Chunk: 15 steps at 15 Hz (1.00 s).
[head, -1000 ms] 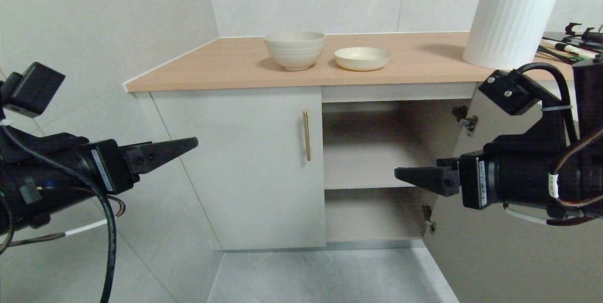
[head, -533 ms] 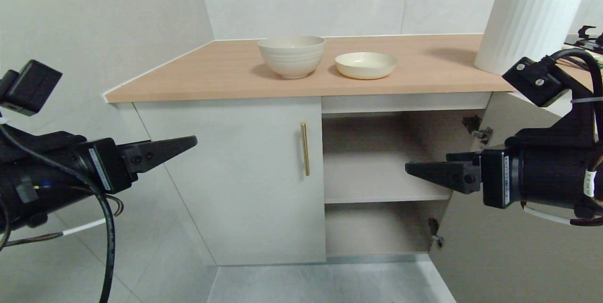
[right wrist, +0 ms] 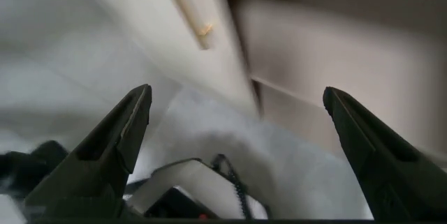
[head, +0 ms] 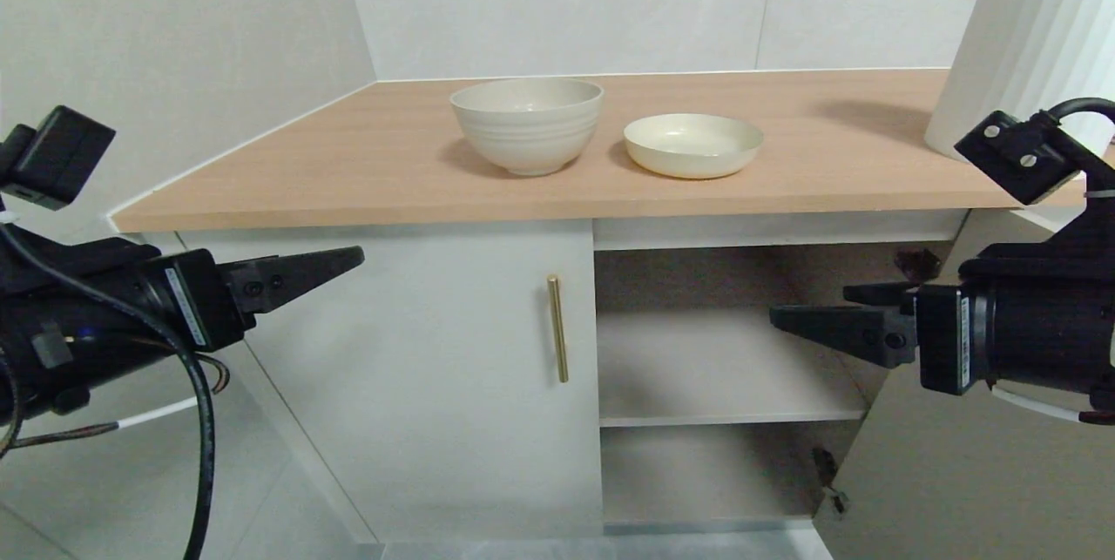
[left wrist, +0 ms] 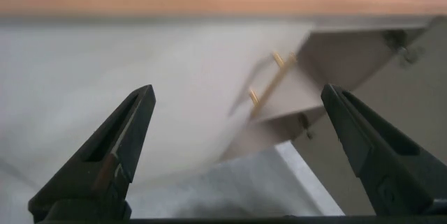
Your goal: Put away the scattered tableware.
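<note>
A ribbed cream bowl (head: 527,124) and a shallow cream dish (head: 693,145) sit side by side, close but not touching, on the wooden countertop (head: 348,168) in the upper middle of the head view. The bowl is to the left of the dish. A tall white ribbed cylinder (head: 1028,46) stands at the counter's far right, in the upper right of the frame.

Below the counter, the cabinet's left door (head: 418,386) is shut, and its gold bar handle (head: 557,329) stands upright near the door's right edge. The right door (head: 941,473) is swung open at lower right, showing a shelf (head: 723,368) between an upper and a lower compartment.

The left gripper (head: 348,262) hangs at mid-left, in front of the shut door and below counter level. The right gripper (head: 810,306) hangs at mid-right, before the open upper compartment. Both are released and hold nothing; their wrist views show the fingers (left wrist: 105,161) spread wide. Both are well apart from the bowl and dish.
</note>
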Available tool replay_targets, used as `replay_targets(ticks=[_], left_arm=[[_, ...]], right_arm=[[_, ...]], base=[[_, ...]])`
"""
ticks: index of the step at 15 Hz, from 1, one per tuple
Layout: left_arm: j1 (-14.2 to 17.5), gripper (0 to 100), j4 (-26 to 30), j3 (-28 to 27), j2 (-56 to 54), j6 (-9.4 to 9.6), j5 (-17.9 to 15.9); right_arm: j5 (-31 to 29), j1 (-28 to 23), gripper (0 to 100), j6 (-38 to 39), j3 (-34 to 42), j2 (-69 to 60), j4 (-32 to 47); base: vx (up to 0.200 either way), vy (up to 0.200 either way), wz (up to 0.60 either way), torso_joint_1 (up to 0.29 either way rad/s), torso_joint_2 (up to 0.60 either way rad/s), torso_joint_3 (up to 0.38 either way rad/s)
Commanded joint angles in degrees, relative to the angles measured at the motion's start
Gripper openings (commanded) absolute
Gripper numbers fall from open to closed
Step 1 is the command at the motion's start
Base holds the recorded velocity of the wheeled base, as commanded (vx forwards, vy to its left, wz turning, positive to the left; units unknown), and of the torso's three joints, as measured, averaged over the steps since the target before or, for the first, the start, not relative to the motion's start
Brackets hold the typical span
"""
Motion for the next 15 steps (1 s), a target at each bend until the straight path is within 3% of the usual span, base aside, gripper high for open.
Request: replay_targets(ticks=[1,9,15], left_arm=[[0.0,100,0.0,-0.3,-0.5,-0.06,-0.1],[-0.3,100,0.0,-0.9,0.5,-0.06,-0.3],[-0.8,100,-0.1,-0.5,2.8,-0.15,-0.3]], right_arm=[[0.0,0.1,100,-1.3,0.7,-1.0,-0.1],[0.5,-2.0,100,-3.2,0.8,-0.2,-0.1],[0.5,-3.7,100,-3.6,0.8,1.2,-0.2]], base=[[0.000,0.000,0.00,0.000,0.00,0.000],[0.000,0.000,0.00,0.002,-0.02,-0.011],[0.000,0.000,0.00,0.099,-0.37,-0.288]])
